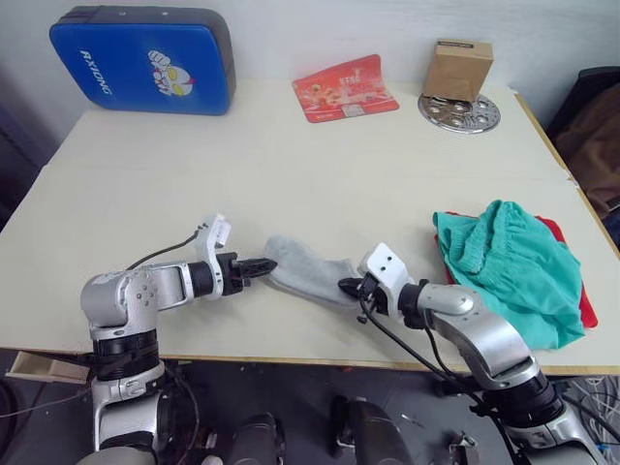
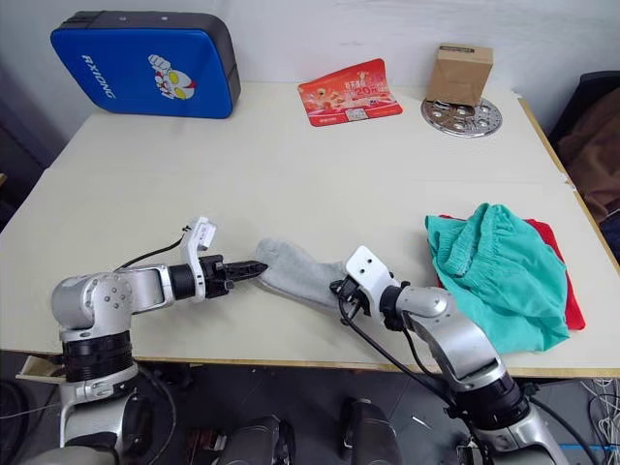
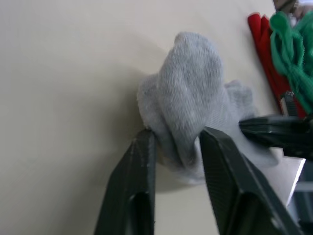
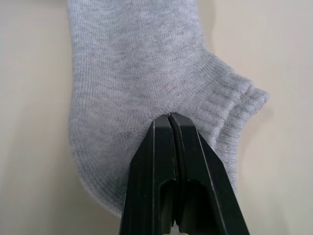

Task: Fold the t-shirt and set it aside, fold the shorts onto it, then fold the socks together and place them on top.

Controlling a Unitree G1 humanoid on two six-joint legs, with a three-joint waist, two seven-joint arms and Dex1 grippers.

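Lying flat near the counter's (image 1: 291,155) front edge, the grey socks (image 1: 305,268) stretch lengthwise between both arms, left claw (image 1: 260,264) partly open at one end, right claw (image 1: 347,287) pinched shut on the other; beyond the right claw sit the teal shorts (image 1: 509,266) atop the red t-shirt (image 1: 581,291)

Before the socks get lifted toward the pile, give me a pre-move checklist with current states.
1. Left gripper closed on the toe end of the socks: not yet, its fingers are partly open.
2. Right gripper holding the cuff end: ok, fingers pressed together on the knit.
3. Both socks aligned in one stack: cannot tell.
4. Shorts already resting on the t-shirt: ok, though bunched rather than neatly flat.
5. Path across the table to the pile free of obstacles: ok.
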